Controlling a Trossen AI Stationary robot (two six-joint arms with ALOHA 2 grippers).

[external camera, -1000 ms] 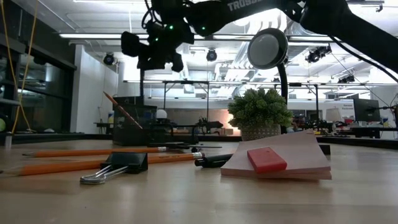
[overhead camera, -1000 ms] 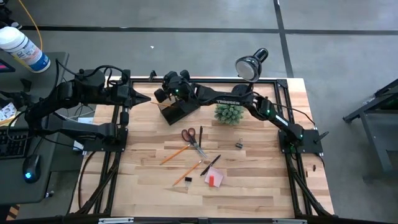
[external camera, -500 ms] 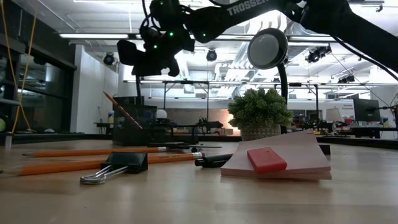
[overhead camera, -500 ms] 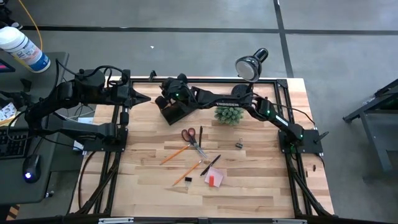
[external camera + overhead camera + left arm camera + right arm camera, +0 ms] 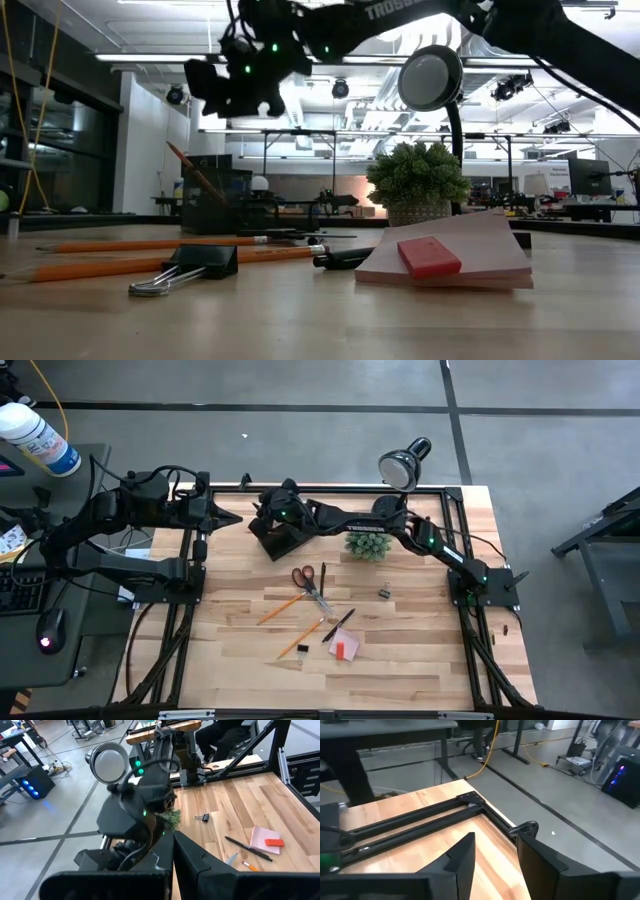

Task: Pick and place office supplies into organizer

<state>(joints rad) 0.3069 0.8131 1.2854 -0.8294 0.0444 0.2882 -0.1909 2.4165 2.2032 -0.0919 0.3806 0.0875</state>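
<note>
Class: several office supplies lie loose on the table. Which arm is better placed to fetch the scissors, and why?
Probably the right. The right gripper hovers over the organizer, fingers open and empty, with the scissors lying just in front of that box. The left gripper is parked at the table's left rear edge, farther from them.

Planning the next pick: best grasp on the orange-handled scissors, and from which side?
The scissors lie flat and closed on the table, handles toward the organizer, blades pointing at the pens. I'd come straight down and pinch across the blades just past the pivot, jaws crosswise: it is narrow there, while the handle loops are wide. A pencil lies close alongside, so keep the fingers clear of it.
</note>
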